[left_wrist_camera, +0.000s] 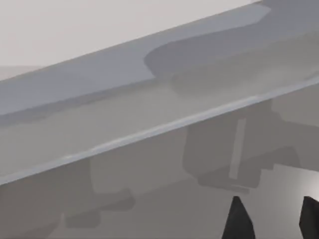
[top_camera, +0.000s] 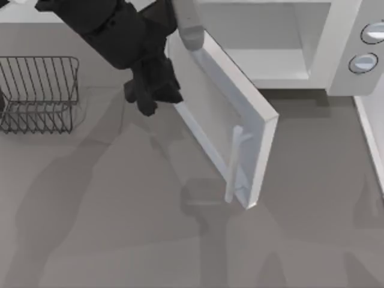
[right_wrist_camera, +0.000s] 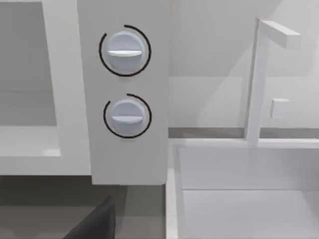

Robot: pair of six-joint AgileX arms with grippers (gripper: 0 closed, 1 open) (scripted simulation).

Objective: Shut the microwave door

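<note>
White and thick, the microwave door [top_camera: 231, 129] stands half open at the top view's centre, its upper end hidden behind the left arm. The left gripper [top_camera: 153, 96] is beside its outer face; its dark fingers [left_wrist_camera: 239, 221] are parted, cut off by the frame edge.

Seen from above: microwave door [top_camera: 225, 108] swung partly open, angled out over the grey surface [top_camera: 120, 240], pale bar handle [top_camera: 235, 165] near its free edge. Left claw [top_camera: 150, 96] just beside the door's outer face, near the hinge end. Microwave body [top_camera: 336, 54] at upper right, two knobs [top_camera: 363, 62]. Wire rack [top_camera: 39, 93] at far left.
</note>
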